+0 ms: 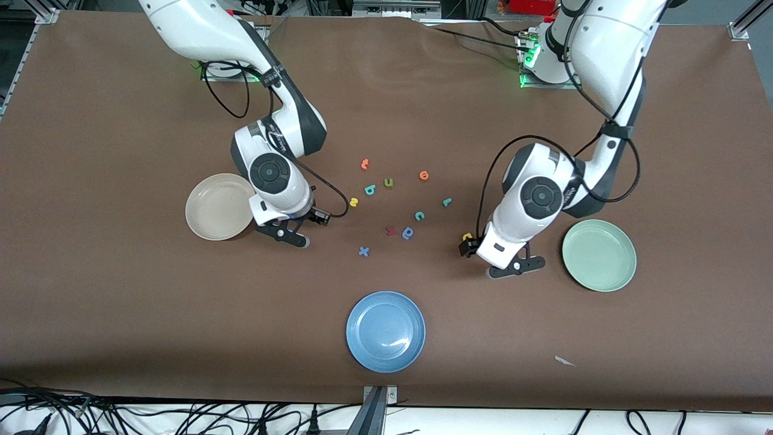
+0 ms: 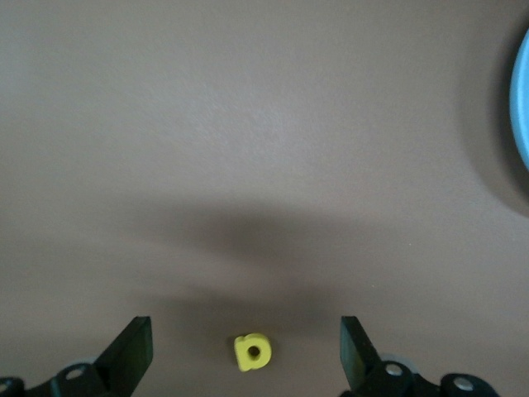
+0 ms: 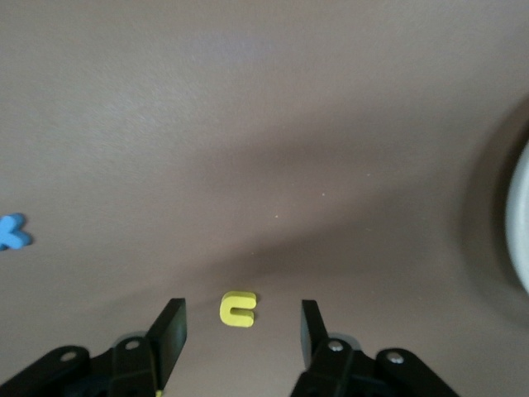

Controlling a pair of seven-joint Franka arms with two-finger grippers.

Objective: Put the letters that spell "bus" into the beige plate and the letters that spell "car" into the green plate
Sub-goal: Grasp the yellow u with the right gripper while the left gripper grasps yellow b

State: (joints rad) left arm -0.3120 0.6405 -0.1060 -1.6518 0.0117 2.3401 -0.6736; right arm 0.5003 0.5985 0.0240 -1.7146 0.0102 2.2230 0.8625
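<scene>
Foam-light, the yellow "u" (image 3: 238,308) lies between the right gripper (image 3: 241,331)'s half-closed fingers, unpinched; grip its flat sides. The left gripper (image 2: 245,351) gapes empty around the yellow "a" (image 2: 252,351).

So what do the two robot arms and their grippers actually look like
Both arms are glossy white with dark grey joint sections and round black caps near the wrist. A thin black cable loops loosely along each. The left gripper and right gripper are black, each with two flat, wedge-shaped fingers. Small green lights glow near both bases.
</scene>
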